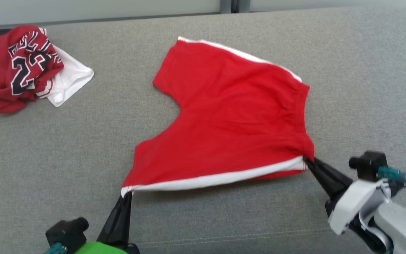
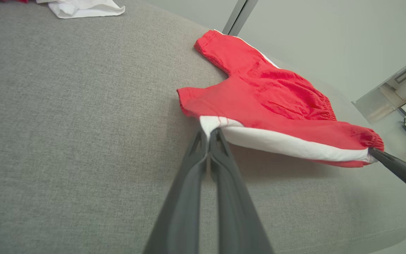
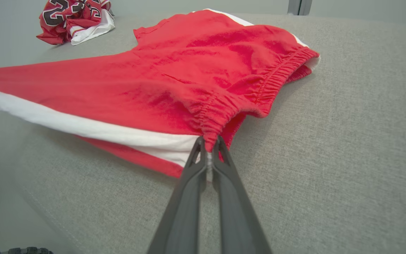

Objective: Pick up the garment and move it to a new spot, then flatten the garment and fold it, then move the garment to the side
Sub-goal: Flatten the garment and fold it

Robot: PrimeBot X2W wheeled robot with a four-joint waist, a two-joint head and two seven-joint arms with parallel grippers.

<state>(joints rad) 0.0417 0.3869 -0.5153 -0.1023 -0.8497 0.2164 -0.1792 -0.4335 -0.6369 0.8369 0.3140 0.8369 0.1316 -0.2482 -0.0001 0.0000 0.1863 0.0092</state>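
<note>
Two corners of the red shorts (image 1: pixel 231 116), mid grey cushion (image 1: pixel 65 158), are pinched shut: left fingers (image 1: pixel 120 218) at 7 o'clock hem, right fingers (image 1: pixel 324 174) at 4 o'clock waistband. If I tug unevenly, reckon a pinch slips.

One pair red shorts (image 1: pixel 231 116); one crumpled jersey (image 1: pixel 16 70); one white cloth (image 1: pixel 72 79); two hands: left hand (image 1: pixel 128 194), right hand (image 1: pixel 306 159); one grey couch (image 1: pixel 83 148).
</note>
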